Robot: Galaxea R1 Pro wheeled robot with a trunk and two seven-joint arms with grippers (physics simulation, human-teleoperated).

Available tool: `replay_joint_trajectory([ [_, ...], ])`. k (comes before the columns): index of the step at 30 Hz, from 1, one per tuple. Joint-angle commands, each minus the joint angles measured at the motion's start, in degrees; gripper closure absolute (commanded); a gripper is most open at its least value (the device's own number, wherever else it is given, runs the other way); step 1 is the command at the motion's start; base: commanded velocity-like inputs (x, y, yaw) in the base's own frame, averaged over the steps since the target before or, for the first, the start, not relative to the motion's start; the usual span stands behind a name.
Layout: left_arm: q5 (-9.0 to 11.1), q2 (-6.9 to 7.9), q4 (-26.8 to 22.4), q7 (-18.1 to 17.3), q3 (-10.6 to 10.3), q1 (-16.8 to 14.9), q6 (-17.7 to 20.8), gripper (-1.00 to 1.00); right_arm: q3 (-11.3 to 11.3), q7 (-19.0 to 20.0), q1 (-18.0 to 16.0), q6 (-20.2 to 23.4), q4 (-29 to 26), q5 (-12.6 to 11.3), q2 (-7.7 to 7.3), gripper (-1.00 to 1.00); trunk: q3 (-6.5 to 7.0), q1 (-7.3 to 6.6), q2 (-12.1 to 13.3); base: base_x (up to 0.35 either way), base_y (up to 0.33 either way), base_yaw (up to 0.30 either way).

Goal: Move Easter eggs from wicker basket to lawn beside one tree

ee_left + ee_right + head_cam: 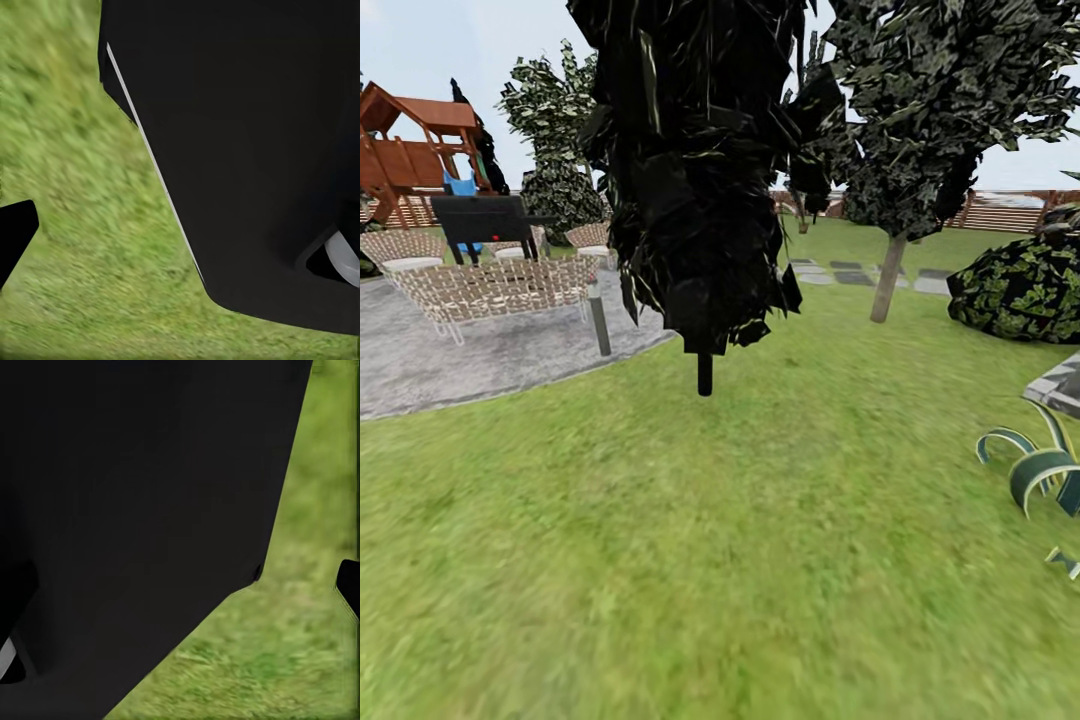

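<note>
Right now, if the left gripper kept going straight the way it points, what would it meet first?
Probably the lawn. The left wrist view looks past a large black part of the robot onto bare grass, with nothing lying on it. How far off the grass is cannot be judged.

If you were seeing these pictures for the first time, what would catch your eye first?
A dark, narrow cypress-like tree hangs over the middle of the head view, its thin stem meeting the lawn. Behind it at the left, a grey paved patio holds wicker furniture, with a red-brown wooden play set beyond.
</note>
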Motion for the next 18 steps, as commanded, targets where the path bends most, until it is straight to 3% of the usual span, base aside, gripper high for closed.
replay_joint_trajectory([
  [1, 0.23, 0.01, -0.06, -0.03, 0.30, 0.01, 0.22, -1.00, 0.24, 0.05, -0.06, 0.06, 0.10, 0.10, 0.01, -1.00, -0.03, 0.03, -0.02, 0.332, 0.000, 0.000],
  [18, 0.23, 0.01, -0.06, 0.05, 0.30, 0.01, 0.22, -1.00, 0.25, 0.05, -0.07, 0.07, 0.09, 0.10, 0.01, -1.00, -0.03, 0.03, -0.02, 0.332, 0.000, 0.000],
])
